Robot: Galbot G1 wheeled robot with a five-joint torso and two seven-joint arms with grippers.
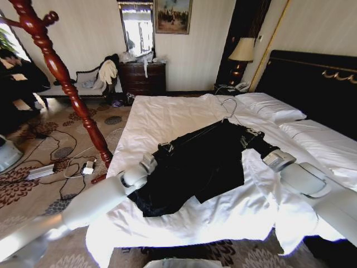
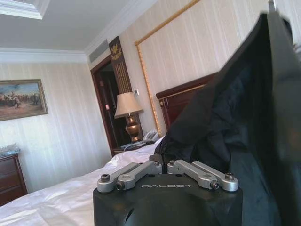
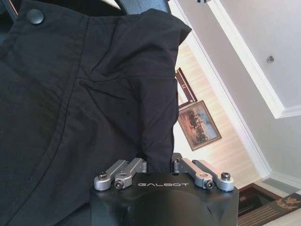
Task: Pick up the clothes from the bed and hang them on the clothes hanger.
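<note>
Head view: black shorts held up above the white bed [image 1: 167, 111], wire hook [image 1: 230, 106] of the clothes hanger at their waistband end. Left tool [image 1: 163, 148] and right tool [image 1: 252, 136] each closed on a pinch of fabric at opposite edges. Step: grasp made, lift done. Next needs the left edge drawn out along the hanger.

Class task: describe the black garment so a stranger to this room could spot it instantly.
Find the wide bed with white sheets. Above it hangs the black garment, between the left gripper and right gripper. It is the one dark thing above the white bedding.
</note>
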